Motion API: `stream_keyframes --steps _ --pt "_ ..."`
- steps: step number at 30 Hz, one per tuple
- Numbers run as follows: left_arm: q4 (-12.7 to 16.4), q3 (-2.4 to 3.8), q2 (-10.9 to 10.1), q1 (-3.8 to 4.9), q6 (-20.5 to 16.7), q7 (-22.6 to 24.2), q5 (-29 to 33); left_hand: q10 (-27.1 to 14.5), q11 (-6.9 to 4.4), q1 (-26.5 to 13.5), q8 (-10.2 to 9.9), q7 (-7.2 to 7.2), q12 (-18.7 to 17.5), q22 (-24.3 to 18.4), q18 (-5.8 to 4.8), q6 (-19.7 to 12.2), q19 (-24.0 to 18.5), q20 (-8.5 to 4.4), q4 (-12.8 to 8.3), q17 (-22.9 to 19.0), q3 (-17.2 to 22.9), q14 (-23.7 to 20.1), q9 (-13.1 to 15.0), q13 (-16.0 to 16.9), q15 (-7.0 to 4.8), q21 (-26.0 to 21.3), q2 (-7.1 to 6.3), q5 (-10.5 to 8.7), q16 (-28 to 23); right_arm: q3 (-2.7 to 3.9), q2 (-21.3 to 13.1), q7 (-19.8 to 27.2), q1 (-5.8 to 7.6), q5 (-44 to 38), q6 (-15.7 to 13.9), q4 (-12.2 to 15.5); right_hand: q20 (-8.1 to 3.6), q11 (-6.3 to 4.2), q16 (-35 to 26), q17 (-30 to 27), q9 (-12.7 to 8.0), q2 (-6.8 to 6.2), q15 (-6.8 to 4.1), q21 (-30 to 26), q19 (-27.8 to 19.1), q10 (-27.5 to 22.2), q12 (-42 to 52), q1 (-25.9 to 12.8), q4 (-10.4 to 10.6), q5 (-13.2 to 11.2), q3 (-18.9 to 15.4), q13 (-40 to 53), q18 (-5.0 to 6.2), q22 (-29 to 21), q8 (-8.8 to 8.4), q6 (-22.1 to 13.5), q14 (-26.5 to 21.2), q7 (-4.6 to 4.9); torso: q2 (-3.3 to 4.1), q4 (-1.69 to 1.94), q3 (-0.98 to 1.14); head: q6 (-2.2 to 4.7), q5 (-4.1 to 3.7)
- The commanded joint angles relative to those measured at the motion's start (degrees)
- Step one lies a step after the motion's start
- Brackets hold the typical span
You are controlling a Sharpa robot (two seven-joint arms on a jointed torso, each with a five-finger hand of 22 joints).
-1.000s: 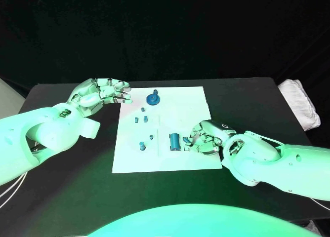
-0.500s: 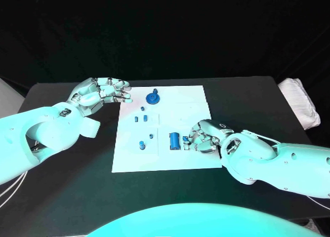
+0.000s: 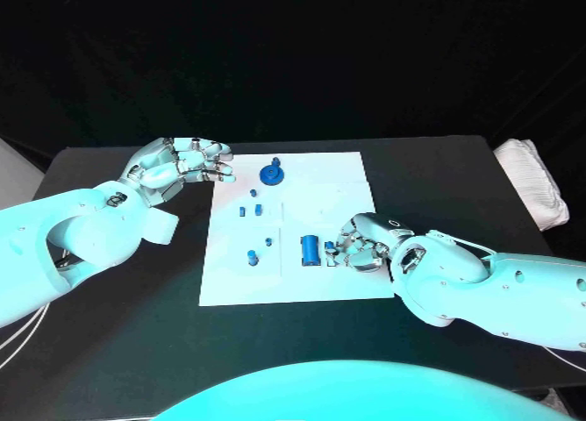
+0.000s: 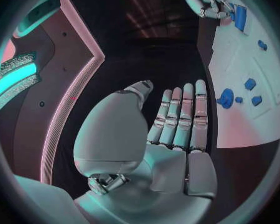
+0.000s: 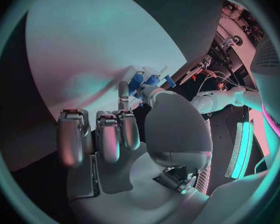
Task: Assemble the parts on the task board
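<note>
The right hand [image 3: 359, 243] has drawn in a little closer over the small blue part [image 3: 330, 249] beside the blue cylinder [image 3: 310, 250].

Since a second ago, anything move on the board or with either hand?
Barely. The right hand has edged slightly toward the left arm's side, closing on the upright blue cylinder and small part beside it; whether it grips one is unclear. The left hand, task board and other parts stayed put.

Head cam looks down on the desk [image 3: 129, 351]; wrist fisheyes sit close behind each hand, all sharing the task board [image 3: 344, 189].
</note>
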Motion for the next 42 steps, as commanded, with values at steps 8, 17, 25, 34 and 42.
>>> stream_keyframes --steps 8,17,25,34,42 --pt "0.0 0.03 0.1 0.01 1.3 0.1 0.0 -0.3 0.14 0.6 0.3 0.08 0.2 -0.1 0.7 -0.3 0.5 0.05 0.5 0.1 0.0 -0.4 -0.1 -0.1 0.08 -0.3 0.05 0.08 0.4 -0.03 0.3 -1.6 -0.08 -1.0 1.0 0.0 -0.47 -0.45 0.2 15.1 -0.2 0.19 -0.52 0.3 5.2 4.2 0.3 -1.1 0.3 0.4 -0.2 12.3 -0.52 13.5 -0.22 0.1 6.0 0.34 0.06 -0.03 0.06 0.0 0.05" --pt "-0.1 0.03 0.1 0.01 1.5 0.0 0.0 -0.4 0.15 0.6 0.3 0.07 0.2 -0.1 0.69 -0.3 0.5 0.05 0.6 0.1 0.0 -0.5 -0.1 -0.1 0.08 -0.3 0.12 0.08 0.3 0.0 0.4 -1.4 -0.08 -0.8 0.3 0.1 -0.46 -0.41 0.2 15.1 -0.1 -0.09 -0.5 0.3 5.2 4.2 0.4 -3.3 0.3 -0.2 -0.9 12.4 -0.52 13.5 -0.11 0.0 6.0 0.38 0.02 0.0 0.03 0.0 0.08" --pt "-0.2 0.03 0.1 0.01 1.5 0.0 0.0 -0.4 0.15 0.6 0.3 0.07 0.2 -0.1 0.69 -0.3 0.5 0.05 0.6 0.1 0.0 -0.5 -0.1 -0.1 0.08 -0.3 0.12 0.08 0.3 0.01 0.4 -0.9 -0.08 -0.2 0.2 0.2 -0.43 -0.36 0.2 15.1 -0.1 -1.28 -0.46 0.2 5.2 4.2 0.2 -6.2 0.4 1.8 -3.2 12.3 -0.5 13.5 0.08 0.0 6.0 0.43 -0.02 -0.07 0.06 0.0 0.09" --pt "-0.2 0.03 0.1 0.01 1.5 -0.1 0.0 -0.4 0.16 0.6 0.4 0.08 0.2 -0.1 0.69 -0.3 0.5 0.06 0.7 0.1 -0.1 -0.5 -0.1 -0.1 0.09 -0.4 0.11 0.06 0.3 0.01 0.1 -0.6 -0.08 0.0 0.2 0.1 -0.44 -0.38 0.2 15.1 -0.1 -1.32 -0.48 0.2 5.2 4.2 0.2 -6.9 0.4 0.7 -4.1 12.4 -0.49 13.5 0.14 0.0 6.0 0.39 -0.07 -0.06 0.03 0.0 0.09" --pt "-0.2 0.03 0.1 0.01 1.4 -0.2 0.0 -0.4 0.16 0.6 0.4 0.08 0.2 -0.1 0.69 -0.3 0.5 0.06 0.7 0.1 -0.1 -0.5 -0.1 -0.1 0.09 -0.4 0.11 0.06 0.3 0.01 -0.5 0.3 -0.08 0.3 0.6 0.0 -0.47 -0.45 0.2 15.1 -0.1 -1.71 -0.55 0.0 5.1 4.1 0.0 -4.9 -0.7 -0.3 -4.4 12.3 -0.45 13.4 0.18 -0.3 6.0 0.31 -0.02 -0.03 0.04 0.0 0.1"
